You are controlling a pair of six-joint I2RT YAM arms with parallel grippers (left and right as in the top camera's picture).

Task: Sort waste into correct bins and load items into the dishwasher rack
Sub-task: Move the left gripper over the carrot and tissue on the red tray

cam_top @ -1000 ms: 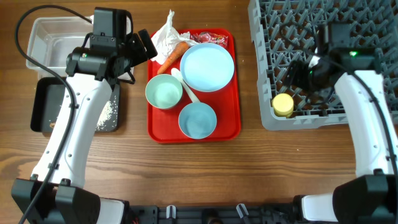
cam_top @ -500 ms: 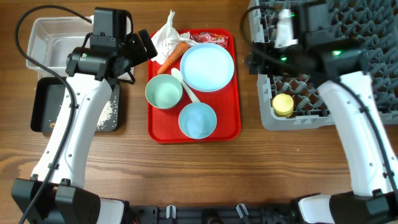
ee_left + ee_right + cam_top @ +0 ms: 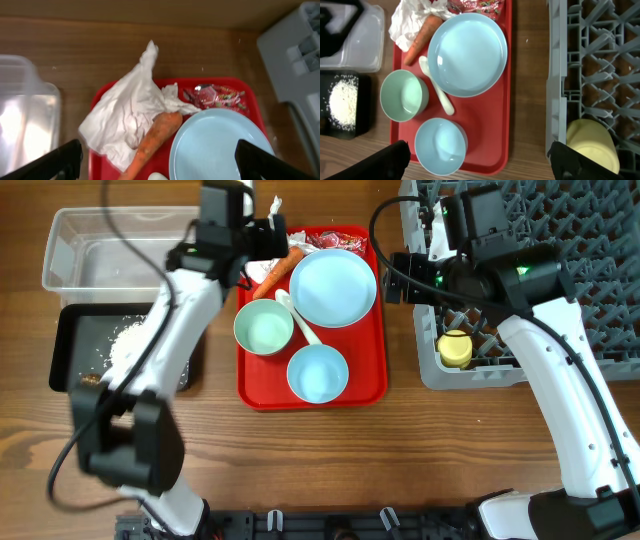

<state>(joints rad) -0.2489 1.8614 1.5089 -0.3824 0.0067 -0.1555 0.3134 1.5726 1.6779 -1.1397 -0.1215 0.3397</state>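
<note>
On the red tray (image 3: 365, 370) sit a pale blue plate (image 3: 333, 287), a mint bowl (image 3: 264, 328), a blue bowl (image 3: 317, 373) and a white spoon (image 3: 300, 318). A crumpled tissue (image 3: 262, 238), a carrot (image 3: 278, 270) and a red wrapper (image 3: 335, 240) lie at its far edge. My left gripper (image 3: 160, 167) is open above the tissue (image 3: 125, 115) and carrot (image 3: 155, 140). My right gripper (image 3: 485, 165) is open and empty, between tray and grey rack (image 3: 520, 270). A yellow cup (image 3: 456, 348) sits in the rack. Rice (image 3: 128, 340) lies in the black tray (image 3: 70, 340).
The clear tub (image 3: 90, 245) stands behind the black tray at the far left. A small brown bit (image 3: 88, 380) lies in the black tray's near corner. The rack fills the back right, with a narrow wood gap to the red tray.
My left arm swung right and back, from beside the black tray to over the tissue and carrot. My right arm moved left, from over the rack to the gap beside the red tray.
</note>
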